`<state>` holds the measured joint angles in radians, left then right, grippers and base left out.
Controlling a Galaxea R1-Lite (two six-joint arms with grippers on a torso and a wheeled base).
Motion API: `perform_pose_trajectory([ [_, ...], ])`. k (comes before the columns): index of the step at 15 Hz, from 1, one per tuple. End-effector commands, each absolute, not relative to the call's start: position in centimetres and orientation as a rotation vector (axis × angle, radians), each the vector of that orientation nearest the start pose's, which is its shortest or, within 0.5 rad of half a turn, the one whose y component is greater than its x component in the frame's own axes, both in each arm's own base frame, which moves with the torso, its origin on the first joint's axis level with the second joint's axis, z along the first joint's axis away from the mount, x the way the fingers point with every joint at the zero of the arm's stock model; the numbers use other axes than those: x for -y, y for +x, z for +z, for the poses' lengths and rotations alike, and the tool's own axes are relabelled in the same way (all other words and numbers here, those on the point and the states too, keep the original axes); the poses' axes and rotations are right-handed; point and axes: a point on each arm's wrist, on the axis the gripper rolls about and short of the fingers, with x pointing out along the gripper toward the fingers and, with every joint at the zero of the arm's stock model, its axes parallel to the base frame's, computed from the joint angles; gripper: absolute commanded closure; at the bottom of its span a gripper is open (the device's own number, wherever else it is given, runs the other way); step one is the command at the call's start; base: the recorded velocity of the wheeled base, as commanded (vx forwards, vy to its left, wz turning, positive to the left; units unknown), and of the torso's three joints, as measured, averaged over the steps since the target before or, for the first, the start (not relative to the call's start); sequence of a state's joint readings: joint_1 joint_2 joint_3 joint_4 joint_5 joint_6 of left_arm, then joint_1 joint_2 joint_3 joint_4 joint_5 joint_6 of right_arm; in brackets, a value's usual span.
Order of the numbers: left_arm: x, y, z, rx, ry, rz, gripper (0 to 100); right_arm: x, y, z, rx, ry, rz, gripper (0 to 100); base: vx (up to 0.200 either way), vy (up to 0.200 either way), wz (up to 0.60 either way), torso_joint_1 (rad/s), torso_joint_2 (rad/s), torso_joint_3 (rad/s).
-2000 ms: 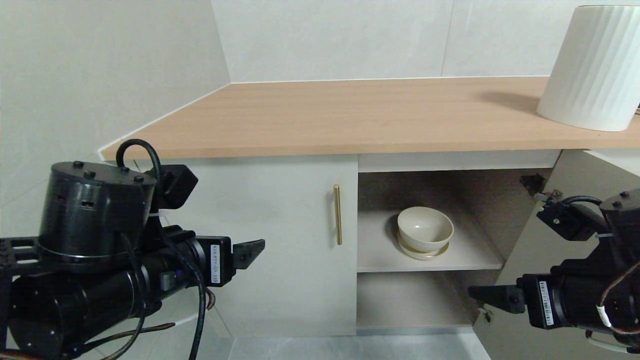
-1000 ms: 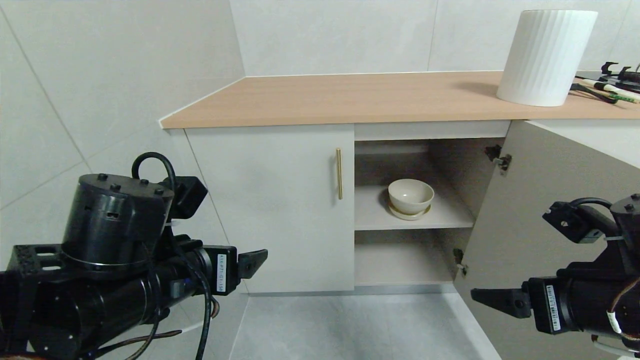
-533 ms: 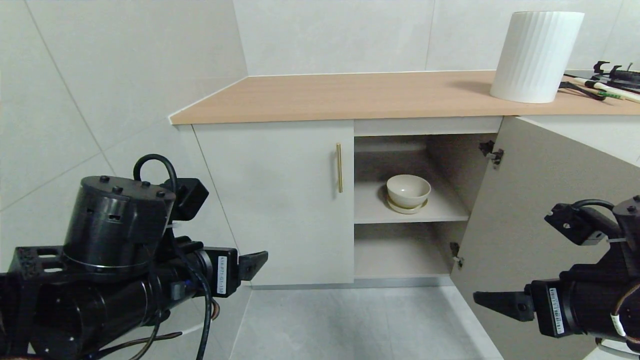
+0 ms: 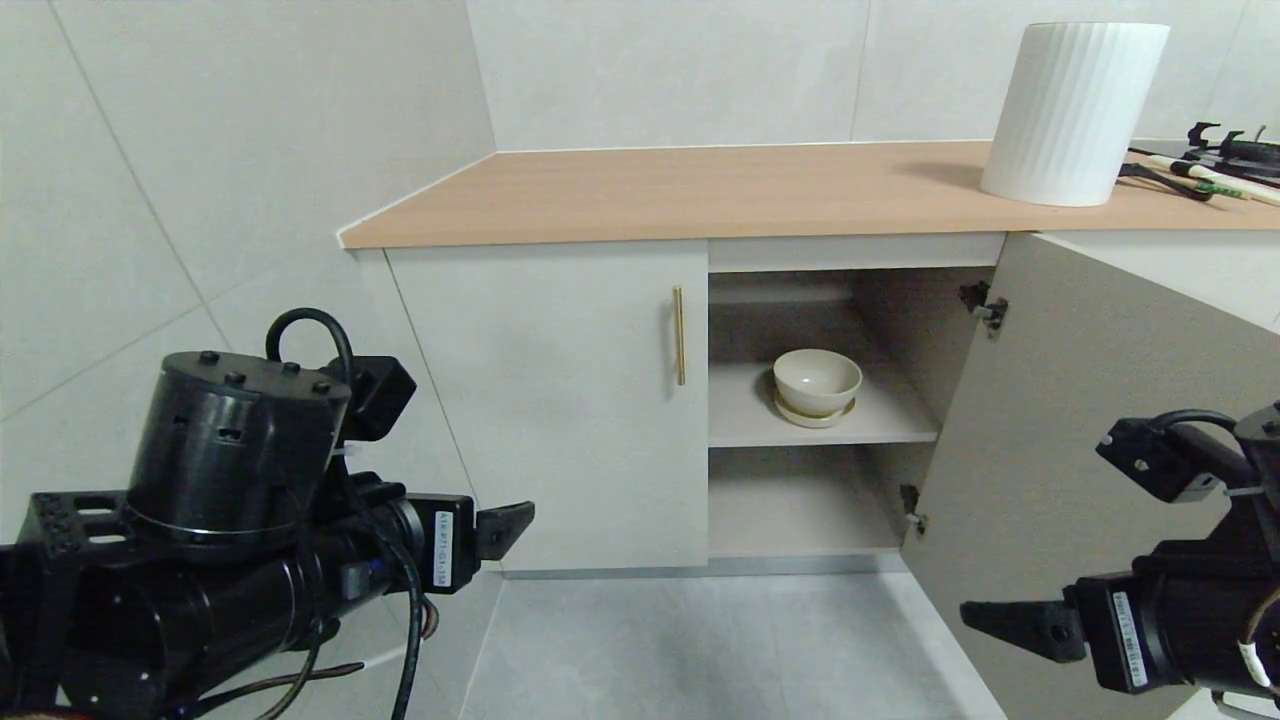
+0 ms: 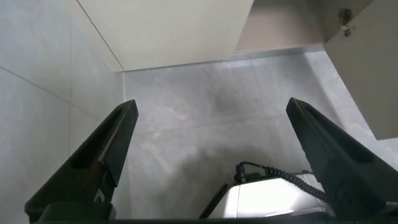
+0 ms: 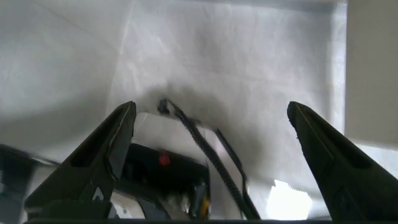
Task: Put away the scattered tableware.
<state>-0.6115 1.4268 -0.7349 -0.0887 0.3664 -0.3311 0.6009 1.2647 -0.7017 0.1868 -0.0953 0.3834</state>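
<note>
A cream bowl rests on a small cream plate on the middle shelf of the cabinet, whose right door stands wide open. My left gripper hangs low at the left, in front of the shut left door, well away from the bowl. In the left wrist view the left gripper is open over the floor with nothing between its fingers. My right gripper sits low at the right, before the open door. In the right wrist view the right gripper is open and holds nothing.
A white ribbed cylinder stands on the wooden countertop at the right, with several utensils beside it. A brass handle runs down the shut door. The lower shelf is bare, and grey floor lies ahead.
The camera has drawn back from the cabinet, so it looks smaller and more floor shows. In the last half second the right gripper has dropped slightly lower in view. The bowl has stayed put.
</note>
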Motion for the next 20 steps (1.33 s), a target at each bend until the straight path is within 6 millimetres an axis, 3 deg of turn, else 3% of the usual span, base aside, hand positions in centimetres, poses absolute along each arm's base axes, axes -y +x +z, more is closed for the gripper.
perform_pose_trajectory([
  [1,12.2,18.7,18.6,-0.565,-0.037,-0.146,0,-9.2,13.8,19.6,-0.784,0.082,0.344,0,0.000,-0.200,0.00,-0.002,0.00,-0.002],
  [14,12.2,18.7,18.6,-0.565,-0.037,-0.146,0,-6.4,11.6,20.9,-0.973,-0.079,0.263,0,0.000,-0.200,0.00,0.001,0.00,0.001],
  [18,12.2,18.7,18.6,-0.565,-0.037,-0.146,0,-4.8,10.5,22.4,-0.997,-0.117,0.151,0,0.000,0.000,0.00,0.000,0.00,0.000],
  [20,12.2,18.7,18.6,-0.565,-0.037,-0.146,0,-4.0,11.0,22.7,-0.991,-0.105,0.057,0,0.000,0.000,0.00,0.000,0.00,0.000],
])
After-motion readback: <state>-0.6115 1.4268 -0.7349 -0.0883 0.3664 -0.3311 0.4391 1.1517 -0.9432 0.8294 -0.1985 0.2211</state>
